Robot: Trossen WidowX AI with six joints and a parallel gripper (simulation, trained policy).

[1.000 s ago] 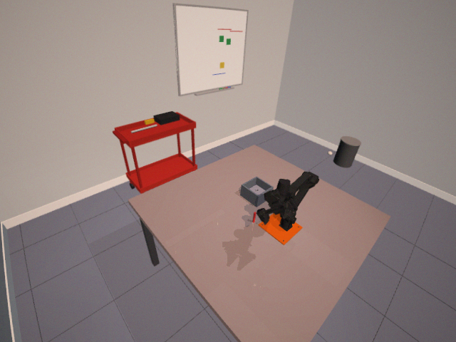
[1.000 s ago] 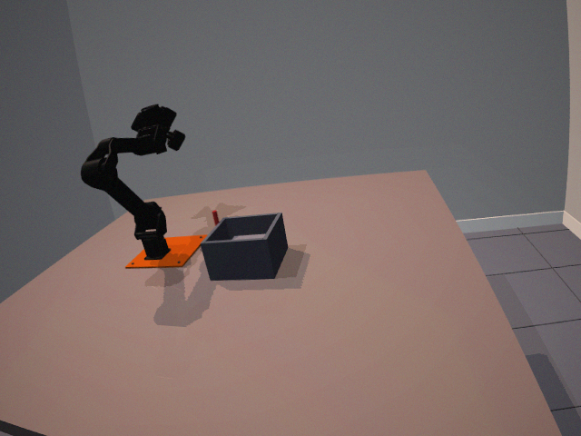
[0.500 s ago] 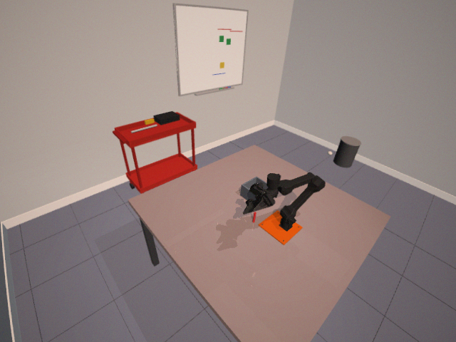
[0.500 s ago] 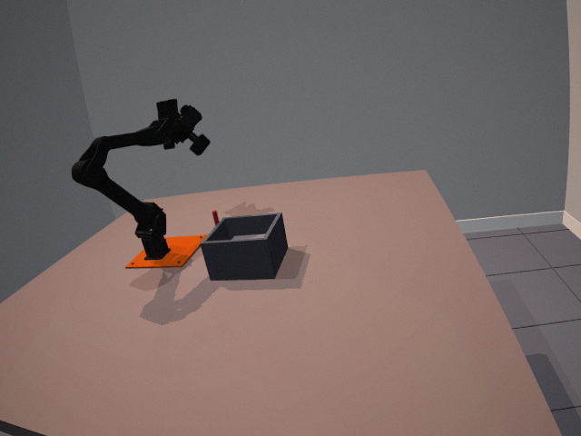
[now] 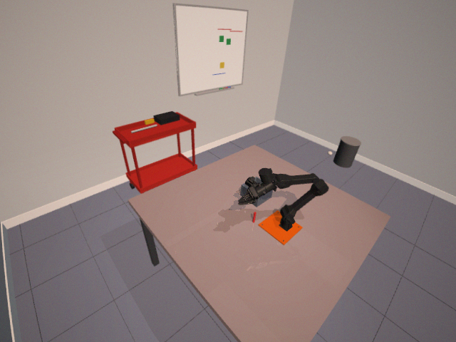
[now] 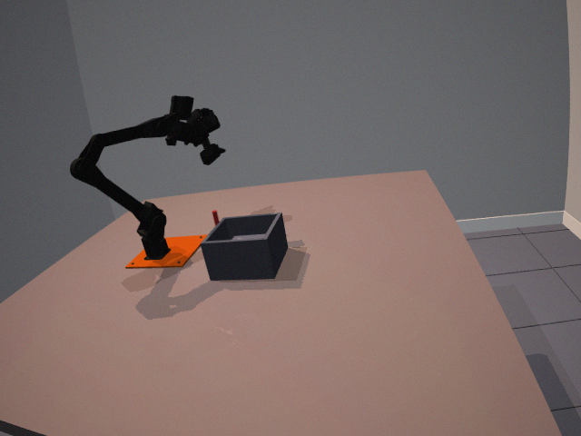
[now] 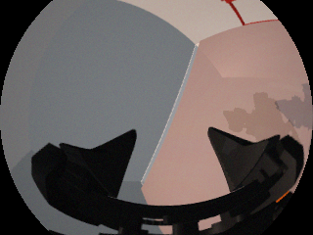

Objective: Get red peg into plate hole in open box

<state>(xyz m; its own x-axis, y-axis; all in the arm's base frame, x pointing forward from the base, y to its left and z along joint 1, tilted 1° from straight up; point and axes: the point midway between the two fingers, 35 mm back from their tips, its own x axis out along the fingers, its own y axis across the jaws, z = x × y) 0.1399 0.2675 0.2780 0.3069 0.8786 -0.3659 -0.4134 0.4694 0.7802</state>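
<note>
The gripper (image 5: 240, 202) (image 6: 216, 151) (image 7: 173, 132) has its two fingers spread wide with nothing between them, at lower left and lower right of the wrist view. One red peg (image 5: 254, 216) (image 6: 215, 217) stands outside the one open box (image 6: 238, 261), left of center in the exterior view; a pale surface shows inside the box. One orange base plate (image 5: 283, 239) (image 6: 181, 263) carries the arm.

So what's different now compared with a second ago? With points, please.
The black gripper (image 5: 240, 203) (image 6: 223, 151) (image 7: 173, 132) swung away from the orange base plate (image 5: 283, 236) (image 6: 187, 243), out over the dark open box (image 5: 263, 201) (image 6: 241, 260). It took hold of nothing. The slim red peg (image 5: 254, 216) (image 6: 215, 217) and the box stayed put.
</note>
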